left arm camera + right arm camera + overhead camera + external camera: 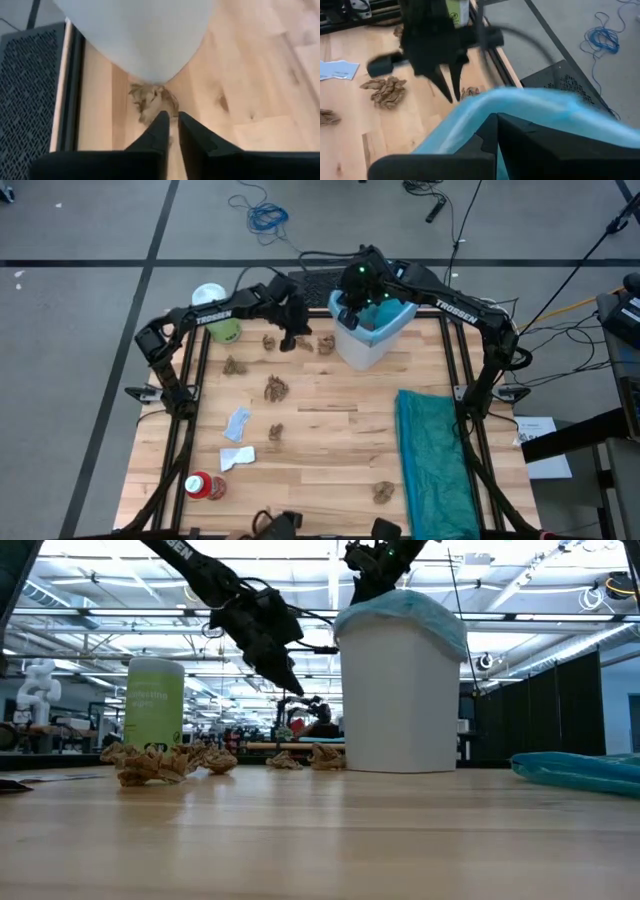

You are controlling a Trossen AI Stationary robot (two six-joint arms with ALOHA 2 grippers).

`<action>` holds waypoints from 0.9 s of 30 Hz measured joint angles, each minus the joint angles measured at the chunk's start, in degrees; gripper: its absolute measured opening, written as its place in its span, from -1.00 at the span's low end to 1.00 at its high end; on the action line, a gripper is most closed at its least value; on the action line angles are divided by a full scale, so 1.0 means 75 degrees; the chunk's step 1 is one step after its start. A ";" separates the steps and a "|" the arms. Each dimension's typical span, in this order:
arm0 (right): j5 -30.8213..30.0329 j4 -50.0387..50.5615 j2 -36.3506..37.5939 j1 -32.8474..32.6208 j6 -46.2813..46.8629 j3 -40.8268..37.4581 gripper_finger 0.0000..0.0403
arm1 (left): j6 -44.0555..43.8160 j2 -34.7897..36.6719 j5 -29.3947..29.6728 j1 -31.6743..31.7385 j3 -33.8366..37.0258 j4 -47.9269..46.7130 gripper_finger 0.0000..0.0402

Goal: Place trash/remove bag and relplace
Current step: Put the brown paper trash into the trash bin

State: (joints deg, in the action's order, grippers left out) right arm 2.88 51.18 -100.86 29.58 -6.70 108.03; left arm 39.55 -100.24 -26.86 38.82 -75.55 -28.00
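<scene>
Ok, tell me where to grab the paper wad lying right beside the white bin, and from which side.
Take the paper wad across its crumpled middle, coming straight down from above. It lies low on the table, close by the bin's wall, so a sideways approach from there looks blocked. The left hand already hangs over it, fingers slightly parted.

We see the light-blue bag lining the bin, at 12 o'clock on the table. Brown paper wads scattered from centre to 11; white scraps and red container toward 8.
</scene>
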 joint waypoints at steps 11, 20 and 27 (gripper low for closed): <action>-0.0002 0.0023 0.0003 0.0000 -0.0040 0.0003 -1.00 | -0.0029 -0.1284 0.0854 -0.0247 0.0003 0.0879 -0.35; -0.0007 0.0035 0.0003 0.0000 -0.0071 0.0003 -1.00 | -0.0037 -0.1611 0.0753 -0.0401 0.0003 0.1640 -0.32; -0.0007 0.0025 0.0003 0.0000 -0.0070 0.0003 -1.00 | -0.0029 -0.2056 0.1365 -0.0572 0.0003 0.1532 -0.53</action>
State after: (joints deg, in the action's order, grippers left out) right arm 2.83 51.37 -100.84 29.58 -7.22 108.05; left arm 39.33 -115.66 -16.62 34.53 -75.53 -16.51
